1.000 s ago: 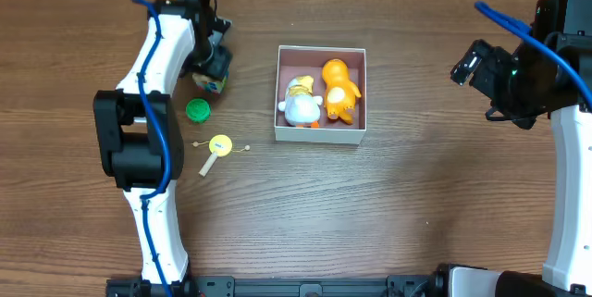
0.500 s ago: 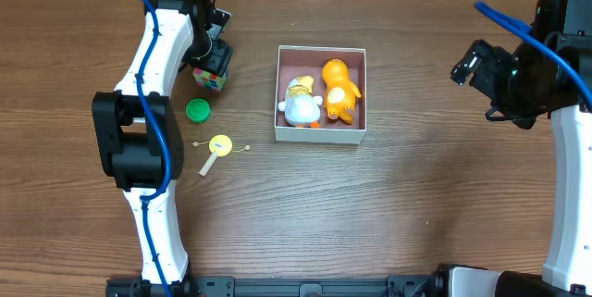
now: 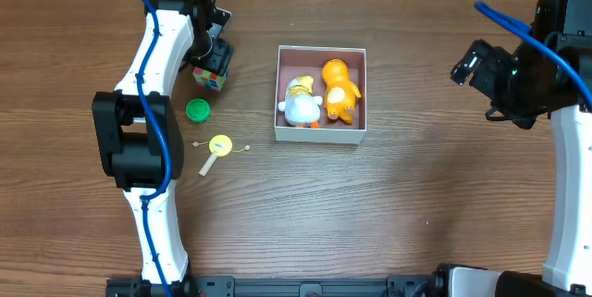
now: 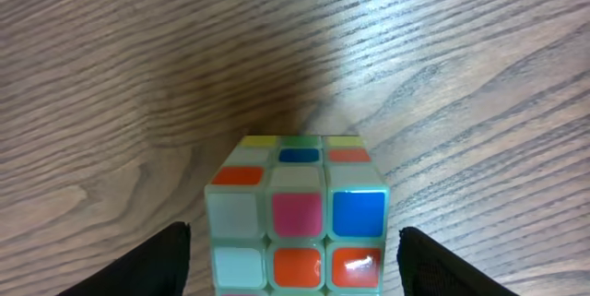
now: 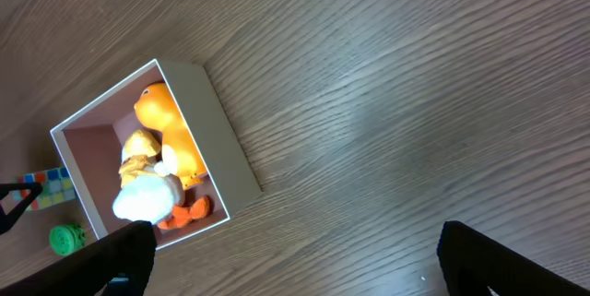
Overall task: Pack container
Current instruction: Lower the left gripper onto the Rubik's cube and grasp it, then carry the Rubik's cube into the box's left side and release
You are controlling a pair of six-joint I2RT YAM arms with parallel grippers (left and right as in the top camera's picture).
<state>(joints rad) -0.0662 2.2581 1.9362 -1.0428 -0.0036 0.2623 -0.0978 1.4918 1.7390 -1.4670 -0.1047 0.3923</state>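
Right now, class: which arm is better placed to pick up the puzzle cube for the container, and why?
Left. The left gripper, open, straddles the puzzle cube; the right gripper hangs well beyond the container, on its far side.

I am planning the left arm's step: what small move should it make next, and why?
Probably close the left gripper on the puzzle cube. Its fingers stand open on both sides of the cube, apart from it, and the cube lies outside the container.
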